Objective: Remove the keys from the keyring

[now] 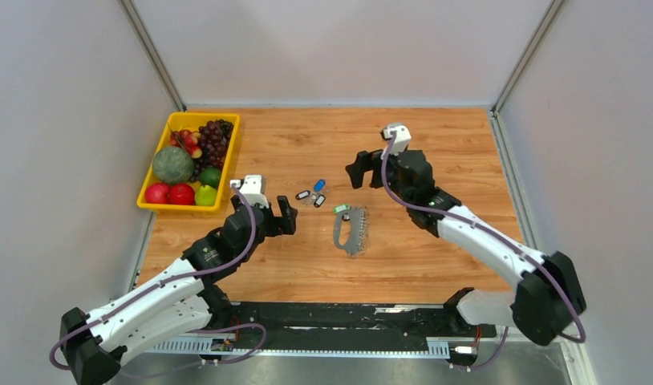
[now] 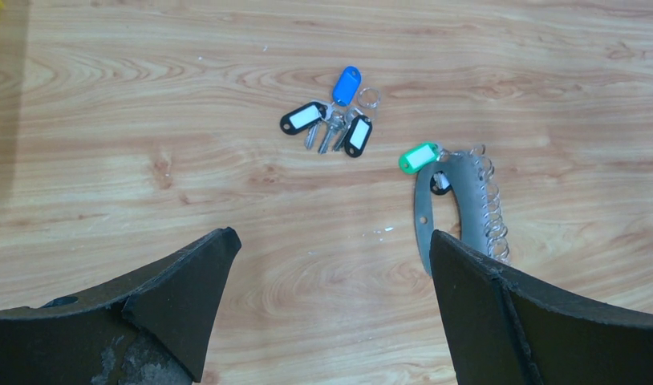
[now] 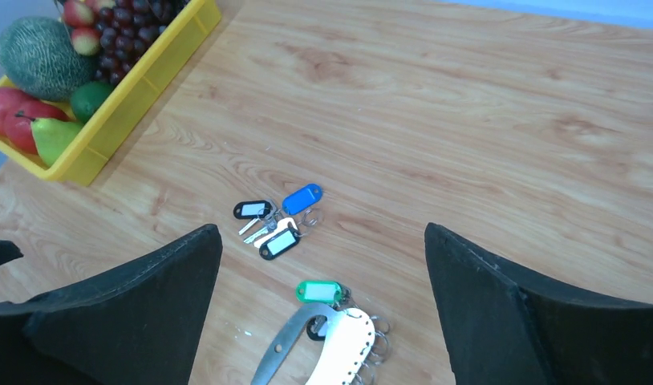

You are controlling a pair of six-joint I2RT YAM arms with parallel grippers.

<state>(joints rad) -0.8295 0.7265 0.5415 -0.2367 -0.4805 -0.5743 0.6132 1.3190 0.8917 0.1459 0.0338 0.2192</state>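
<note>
The keys lie in a loose cluster on the wooden table: one with a blue tag [image 2: 346, 84] and two with black-and-white tags [image 2: 302, 118], also seen in the top view [image 1: 310, 194] and the right wrist view [image 3: 277, 221]. The keyring [image 1: 352, 229] is a curved silvery metal holder with several small rings along one edge and a green tag [image 2: 418, 157] at its top; it shows in the right wrist view [image 3: 287, 345] too. My left gripper [image 1: 286, 216] is open, left of the keys. My right gripper [image 1: 362, 169] is open, above and right of them. Both are empty.
A yellow tray [image 1: 165, 205] of fruit, with a melon, grapes, apples and a pear, stands at the table's far left [image 3: 127, 100]. Grey walls enclose the table on three sides.
</note>
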